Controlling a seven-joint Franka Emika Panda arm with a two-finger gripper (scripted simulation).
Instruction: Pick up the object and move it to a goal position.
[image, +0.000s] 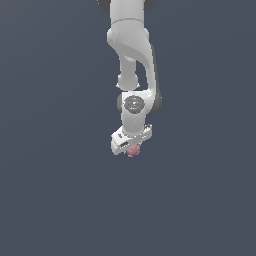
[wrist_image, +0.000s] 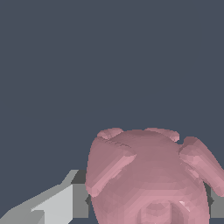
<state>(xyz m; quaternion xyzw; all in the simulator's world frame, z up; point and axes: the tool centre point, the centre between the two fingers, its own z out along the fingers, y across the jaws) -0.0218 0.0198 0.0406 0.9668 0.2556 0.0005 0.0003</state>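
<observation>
In the wrist view one grey finger (wrist_image: 57, 205) stands hard against the side of the pink lump (wrist_image: 148, 179), and a sliver of a second grey piece shows at the opposite flank, so the gripper (image: 131, 147) looks closed around the lump with the lump filling the gap between the two fingers. How much of each pad bears on the pink surface cannot be told, because the lump hides most of the contact. In the exterior view the lump (image: 132, 151) sits right under the white hand, only its lower edge peeking out, much smaller than the hand, with plain dark ground all around and no shadow or marker to say whether it is lifted or resting. The main risk, as I judge it, comes from the lump's shape: its knobbly arms stick out at angles, so the fingers may be pressing on bumps rather than on a flat face, and a quick swing or sudden stop of the arm (image: 132, 55) could let it pivot or squirt out. A second risk is that the hold sits near the lump's top, leaving its weight hanging below the pads. No goal marker shows in either view, so the remaining travel cannot be judged.
</observation>
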